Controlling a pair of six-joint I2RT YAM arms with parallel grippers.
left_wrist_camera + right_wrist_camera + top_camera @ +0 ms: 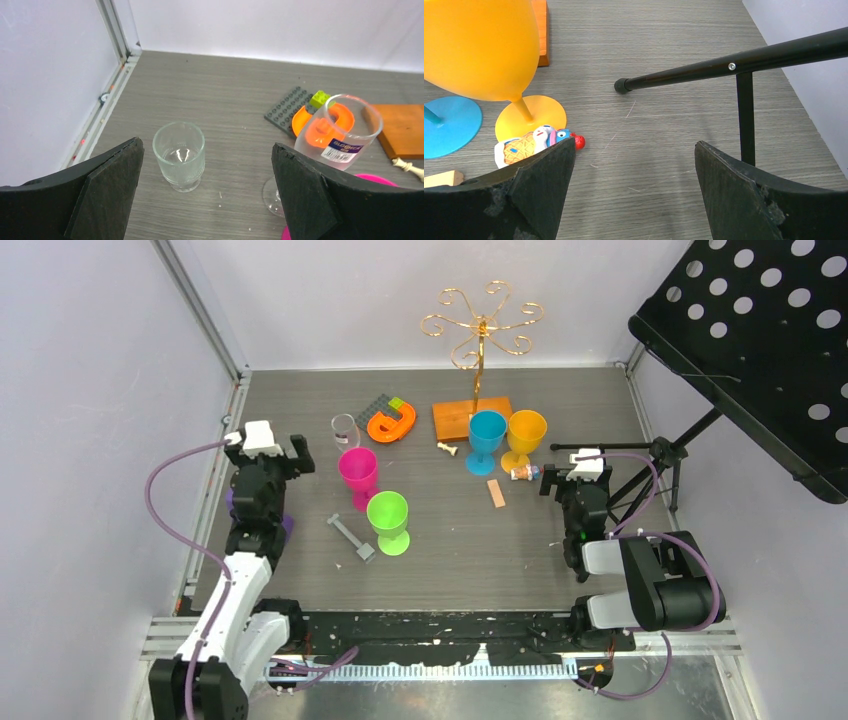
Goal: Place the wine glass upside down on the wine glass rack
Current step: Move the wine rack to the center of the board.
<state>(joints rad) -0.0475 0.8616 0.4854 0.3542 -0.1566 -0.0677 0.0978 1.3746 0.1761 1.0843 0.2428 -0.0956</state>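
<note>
Wine glass rack upright at far centre of counter, gold wire arms curled outward at top, post set in orange-brown wooden base. Clear wine glass upright on counter at far left, blue label on bowl, just beside pink goblet and well apart from rack. Orange ring-shaped toy and grey studded plate just beyond it. Small clear tumbler upright, left of wine glass in left wrist view. Green goblet near pink one, on side toward arms. Blue goblet and yellow goblet upright side by side, just in front of base. Left tool above counter at left, jaws wide apart, clamped on nothing, tumbler and wine glass ahead of fingers. Right tool low over counter at right, jaws wide apart, clamped on nothing, near foot of yellow goblet and small figurine. Black stand leg across counter ahead of right tool.
</note>
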